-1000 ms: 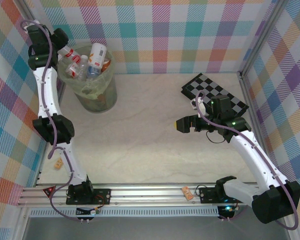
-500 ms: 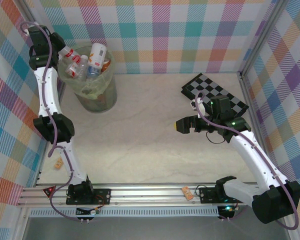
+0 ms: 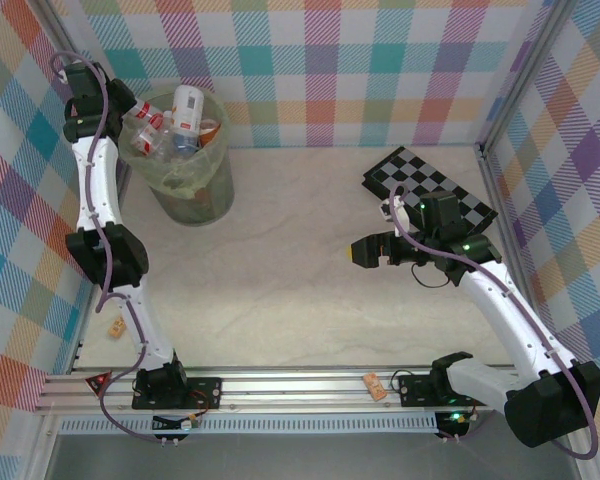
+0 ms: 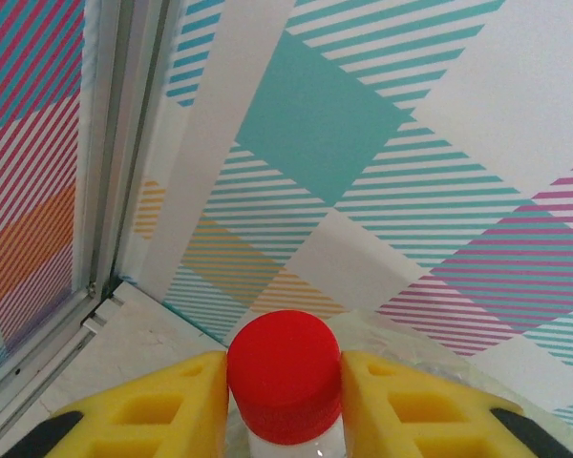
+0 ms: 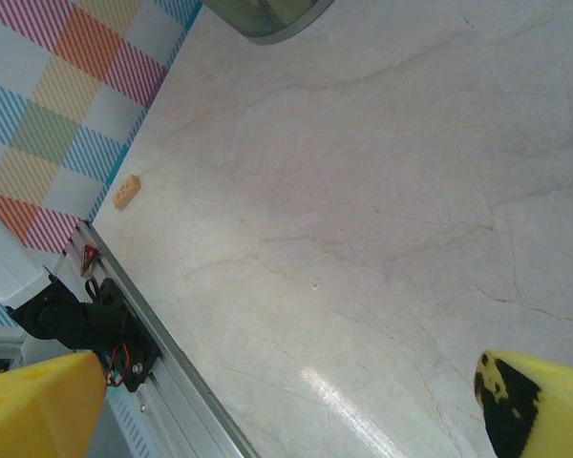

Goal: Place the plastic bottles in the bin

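While at the bin, left claw snug on red-capped bottle

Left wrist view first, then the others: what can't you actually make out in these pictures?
Left wrist: the red-capped bottle between the left fingers is cut off by the bottom edge, so its body and label are unseen.
Top external: the bottles in the bin overlap and lie behind its cloudy wall, so no sure count.
Right wrist: the bin is cut off by the top edge, and the small tan piece is too small to name.
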{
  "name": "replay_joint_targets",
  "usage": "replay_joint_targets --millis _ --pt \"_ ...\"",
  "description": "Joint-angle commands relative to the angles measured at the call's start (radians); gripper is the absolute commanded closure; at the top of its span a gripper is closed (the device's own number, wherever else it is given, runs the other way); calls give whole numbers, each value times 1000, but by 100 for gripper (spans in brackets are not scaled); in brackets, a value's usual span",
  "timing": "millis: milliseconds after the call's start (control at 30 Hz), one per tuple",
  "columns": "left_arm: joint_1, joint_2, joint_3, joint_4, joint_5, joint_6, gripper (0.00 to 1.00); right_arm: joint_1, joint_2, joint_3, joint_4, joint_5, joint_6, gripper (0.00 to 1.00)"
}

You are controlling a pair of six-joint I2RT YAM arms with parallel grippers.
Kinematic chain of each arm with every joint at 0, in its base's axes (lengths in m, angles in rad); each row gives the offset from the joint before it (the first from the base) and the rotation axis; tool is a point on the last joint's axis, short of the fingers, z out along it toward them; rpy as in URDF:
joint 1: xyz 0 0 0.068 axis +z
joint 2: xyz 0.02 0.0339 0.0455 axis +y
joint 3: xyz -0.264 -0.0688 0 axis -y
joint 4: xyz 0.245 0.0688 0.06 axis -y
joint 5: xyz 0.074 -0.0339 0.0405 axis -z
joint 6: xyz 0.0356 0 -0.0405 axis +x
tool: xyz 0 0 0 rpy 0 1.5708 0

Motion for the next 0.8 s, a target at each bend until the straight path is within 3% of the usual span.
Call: replay_joint_targets --millis 0,333,767 --pt "12 -26 -39 -54 44 16 66 9 4 5 10 -17 -2 1" --pt "12 -68 -181 -25 70 8 69 15 -2 8 8 -13 -7 1" --pt "12 -108 -23 -93 74 45 42 17 10 7 44 7 15 1"
